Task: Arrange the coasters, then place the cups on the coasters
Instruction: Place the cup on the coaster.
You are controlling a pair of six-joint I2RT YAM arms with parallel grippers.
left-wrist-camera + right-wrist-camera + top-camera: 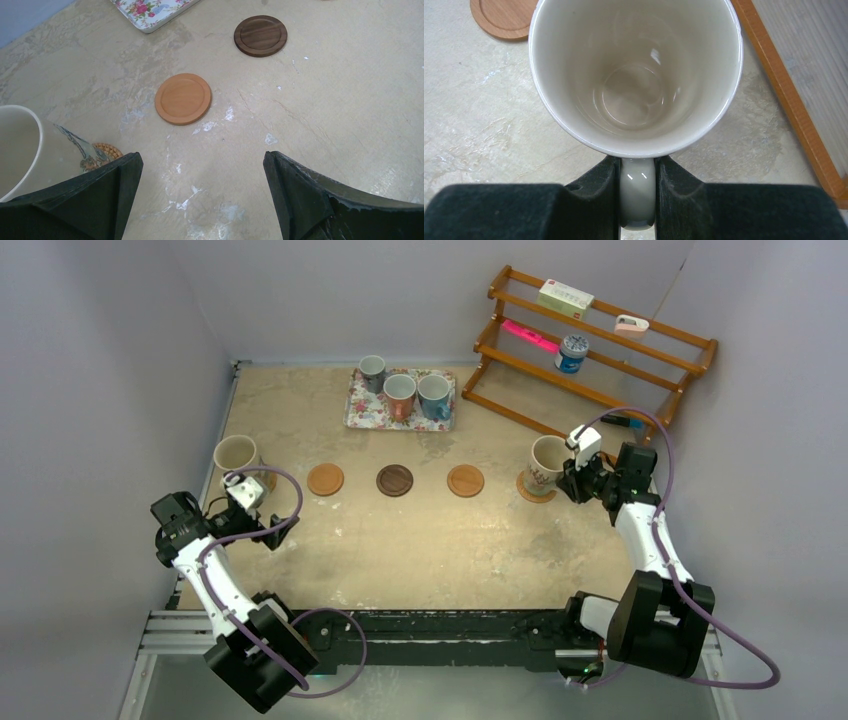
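**Right cream mug at the end of the row, held by its handle**

The right cream mug (546,462) stands upright at the right end of the row, over an orange-tan coaster (527,492) whose edge shows at its base. I cannot tell whether the base bears on it. My right gripper (637,166) is clamped on the mug's handle (637,200), one finger on each side.

To the left of this mug lie three bare coasters in a line: a tan disc (465,480), the dark brown wood disc (394,480) and a second tan disc (325,479). At the left end, the left cream mug (237,454) sits on a woven coaster (102,151). My left gripper (202,185) hangs just on the near side of that mug, its fingers spread wide and holding nothing.

Farther back, the floral tray (355,418) carries the grey-blue mug (372,368), the reddish-orange mug (400,394) and the light blue mug (434,394). A wooden rack (640,320) stands at the back right, with a blue-and-white tin (572,352) on one shelf.
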